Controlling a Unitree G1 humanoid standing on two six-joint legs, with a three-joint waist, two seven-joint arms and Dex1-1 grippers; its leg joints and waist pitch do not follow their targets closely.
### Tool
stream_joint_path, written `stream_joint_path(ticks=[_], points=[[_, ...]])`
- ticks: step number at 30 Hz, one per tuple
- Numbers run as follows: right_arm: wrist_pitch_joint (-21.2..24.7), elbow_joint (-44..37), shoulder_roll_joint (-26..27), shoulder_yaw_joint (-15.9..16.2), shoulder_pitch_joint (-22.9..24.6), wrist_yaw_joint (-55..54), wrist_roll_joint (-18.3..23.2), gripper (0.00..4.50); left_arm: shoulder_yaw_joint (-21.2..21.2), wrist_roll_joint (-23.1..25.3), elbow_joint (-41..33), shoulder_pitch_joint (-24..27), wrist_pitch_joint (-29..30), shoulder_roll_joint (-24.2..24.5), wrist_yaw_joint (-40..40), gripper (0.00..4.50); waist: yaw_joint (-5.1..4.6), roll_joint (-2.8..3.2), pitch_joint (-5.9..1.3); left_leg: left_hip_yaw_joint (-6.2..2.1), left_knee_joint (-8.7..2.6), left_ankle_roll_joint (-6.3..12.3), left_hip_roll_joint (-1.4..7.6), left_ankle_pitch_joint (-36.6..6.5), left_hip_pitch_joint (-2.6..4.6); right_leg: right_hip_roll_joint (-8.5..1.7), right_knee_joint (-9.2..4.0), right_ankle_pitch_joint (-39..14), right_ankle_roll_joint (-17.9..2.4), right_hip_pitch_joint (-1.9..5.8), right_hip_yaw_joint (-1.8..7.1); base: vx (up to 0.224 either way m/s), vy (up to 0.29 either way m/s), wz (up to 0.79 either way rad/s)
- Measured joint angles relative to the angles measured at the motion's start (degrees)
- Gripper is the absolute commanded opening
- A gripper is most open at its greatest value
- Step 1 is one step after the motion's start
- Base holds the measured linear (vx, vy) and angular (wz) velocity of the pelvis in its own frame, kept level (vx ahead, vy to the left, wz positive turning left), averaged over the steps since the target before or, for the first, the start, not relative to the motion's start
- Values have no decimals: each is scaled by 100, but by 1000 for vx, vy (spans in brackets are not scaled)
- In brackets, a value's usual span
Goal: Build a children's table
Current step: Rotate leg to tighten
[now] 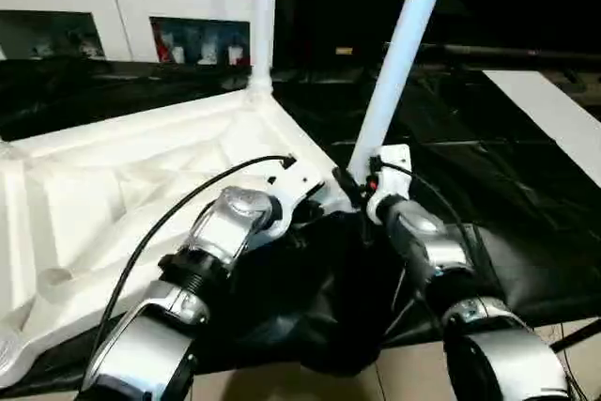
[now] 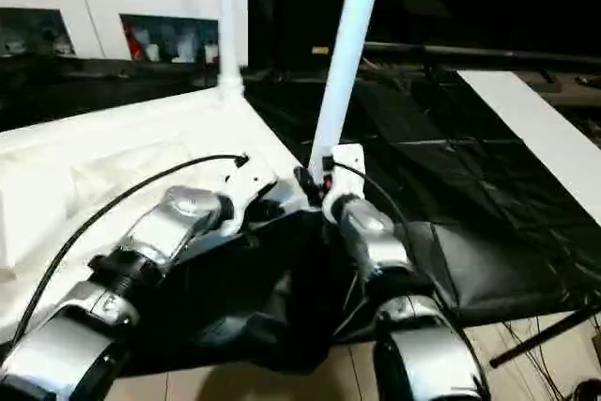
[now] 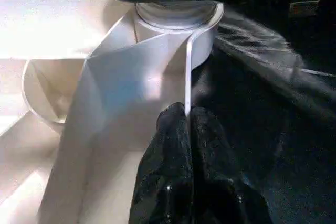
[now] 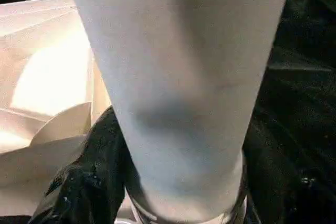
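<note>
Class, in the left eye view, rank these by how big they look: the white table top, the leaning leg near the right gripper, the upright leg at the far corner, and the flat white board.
1. Table top, clearly the largest.
2. Leaning leg, thicker and nearer the camera.
3. Flat white board.
4. Upright leg; both are cut off by the frame, and the leg stands farther away.

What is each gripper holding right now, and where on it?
Left gripper is shut on the thin edge wall of the table top, beside a corner socket. Right gripper clasps the near leg at its base, just above the socket.
</note>
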Motion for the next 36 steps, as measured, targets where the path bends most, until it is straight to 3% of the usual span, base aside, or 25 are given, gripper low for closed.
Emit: stream_joint_path(ticks=[15,16,17,19,23,28,36], points=[[-310,541,71,-287,-288,208,49,264,34,31,0,-8,-48,63,7,0,-9,-10,6,9,-34,-2,2,1,-2,7,-6,-21,41,-15,13,0,0,0],[-320,552,51,-318,-292,296,52,320,32,32,-6,-10,-52,63,0,0,-8,-11,11,9,-34,-2,2,1,-2,7,-6,-21,41,-16,14,0,0,0],[-326,555,31,-329,-292,357,61,334,31,31,-10,-12,-54,65,-9,0,-8,-11,14,9,-34,-2,1,1,-2,7,-6,-21,41,-18,14,0,0,0],[-343,555,23,-396,-292,641,144,334,34,32,-15,-13,-85,120,-12,0,-24,-10,20,12,-37,-2,1,1,-9,9,-5,-21,41,-20,19,0,0,0],[-307,555,-97,-408,-292,1195,176,375,33,29,-80,-13,-154,242,-146,0,-45,-5,34,12,-49,-2,2,1,-34,13,-4,-14,30,-45,20,0,0,0],[-153,213,-417,-235,-198,1994,200,393,-8,-8,-270,32,-375,472,-542,0,-29,-3,42,15,-59,0,12,5,-100,28,5,4,0,-136,24,0,0,0],[13,-869,-1361,364,448,4191,214,393,-208,-148,-591,351,-1274,1257,-1803,0,36,-8,50,34,-60,42,19,18,-101,33,0,-1,-1,-152,34,0,0,0]])
